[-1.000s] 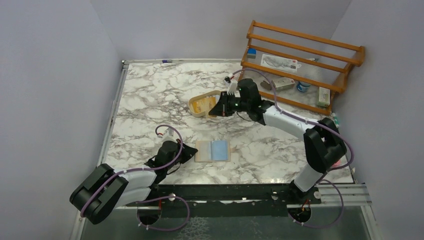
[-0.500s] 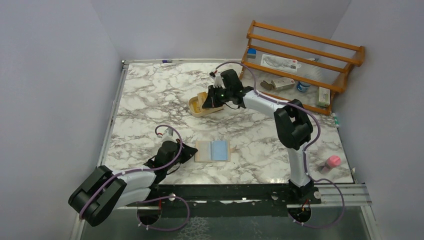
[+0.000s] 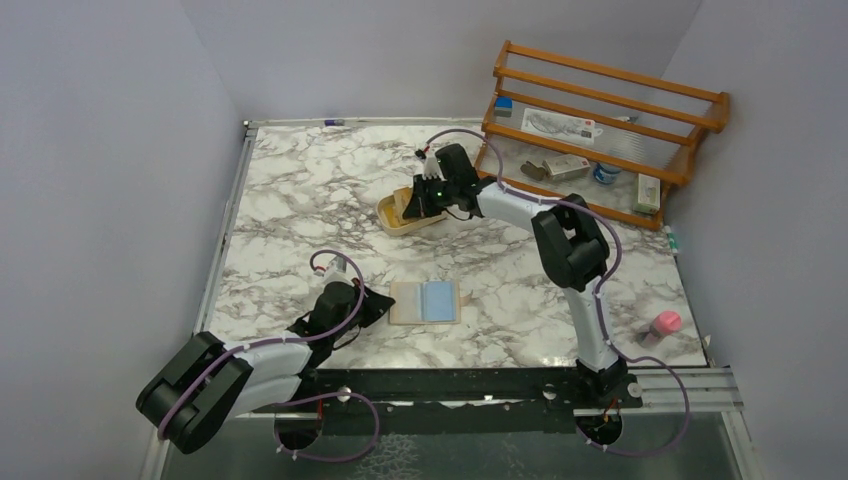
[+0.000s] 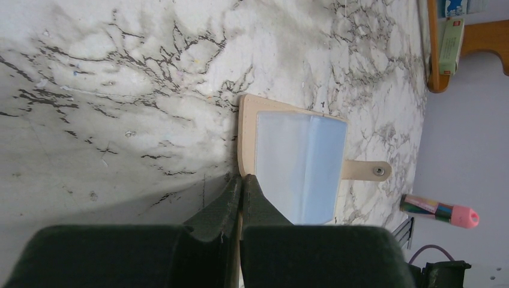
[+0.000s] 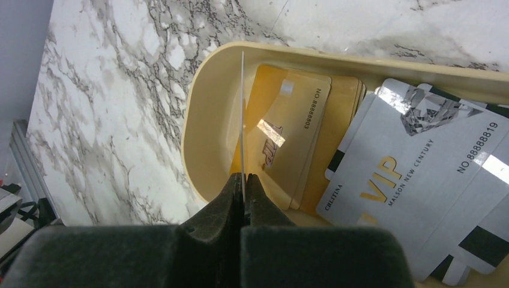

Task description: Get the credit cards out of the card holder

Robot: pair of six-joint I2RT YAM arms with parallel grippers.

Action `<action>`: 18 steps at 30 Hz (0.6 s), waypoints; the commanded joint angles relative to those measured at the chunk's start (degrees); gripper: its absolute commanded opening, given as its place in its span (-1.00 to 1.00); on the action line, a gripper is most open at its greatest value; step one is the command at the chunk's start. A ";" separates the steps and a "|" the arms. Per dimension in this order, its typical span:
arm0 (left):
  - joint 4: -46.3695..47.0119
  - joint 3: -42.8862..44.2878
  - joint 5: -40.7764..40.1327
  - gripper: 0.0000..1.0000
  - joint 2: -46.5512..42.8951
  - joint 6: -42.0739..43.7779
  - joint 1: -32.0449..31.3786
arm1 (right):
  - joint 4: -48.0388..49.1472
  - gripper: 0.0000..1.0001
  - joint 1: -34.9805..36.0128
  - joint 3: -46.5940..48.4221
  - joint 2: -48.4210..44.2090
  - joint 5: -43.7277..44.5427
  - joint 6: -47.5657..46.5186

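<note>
Right gripper (image 5: pixel 242 183) (image 3: pixel 418 205): closed on a thin card (image 5: pixel 242 120), pinched by its lower edge. Card seen edge-on as a pale upright line, raised over the left end of the tray (image 5: pixel 201 126).

Tray (image 3: pixel 388 213): beige, oval, on the far middle of the marble table (image 3: pixel 300 200). Contents: gold card (image 5: pixel 288 132) lying flat, printed with a number; under it more gold cards, count not readable; beside it a silver VIP card (image 5: pixel 414 174) partly overlapping the gold stack.

Left gripper (image 4: pixel 242 183) (image 3: pixel 380 305): low on the table, fingers pressed together on the left edge of the wallet (image 4: pixel 247 132), a tan sliver showing between them.

Wallet (image 3: pixel 402 302): tan, spread open and flat on the near middle of the table, well apart from the tray. Blue cards (image 4: pixel 300 168) (image 3: pixel 438 299) seated in its right inner pocket, covering most of that half; whether one card or several, cannot tell. Closing tab (image 4: pixel 366 170) with a metal snap, sticking out from the edge opposite the left gripper.

Pink-capped tube (image 4: pixel 438 210) (image 3: pixel 664 324): lying near the right front corner of the table.

Wooden rack (image 3: pixel 610 100): at the far right corner, holding small boxes and packets.
</note>
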 commanded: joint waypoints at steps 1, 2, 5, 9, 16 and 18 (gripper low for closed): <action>-0.35 -4.67 -1.25 -1.00 -0.02 0.41 -0.33 | 1.29 -0.99 0.12 3.25 2.50 -0.18 -0.09; -0.35 -4.65 -1.25 -1.00 -0.03 0.44 -0.33 | 1.15 -0.99 0.11 3.56 2.72 -0.37 -0.06; -0.35 -4.76 -1.25 -1.00 -0.25 0.40 -0.33 | 0.69 -0.96 0.15 4.36 3.35 -0.75 -0.35; -0.39 -4.88 -1.27 -1.00 -0.47 0.44 -0.29 | -1.17 -0.89 0.17 6.00 4.24 -1.41 -1.75; -0.48 -5.22 -1.32 -1.00 -0.97 0.28 -0.33 | -5.58 -0.86 0.40 11.23 6.84 -3.20 -4.53; -0.58 -5.36 -1.34 -1.00 -1.48 0.18 -0.33 | -7.32 -0.83 0.53 12.78 7.68 -3.53 -5.62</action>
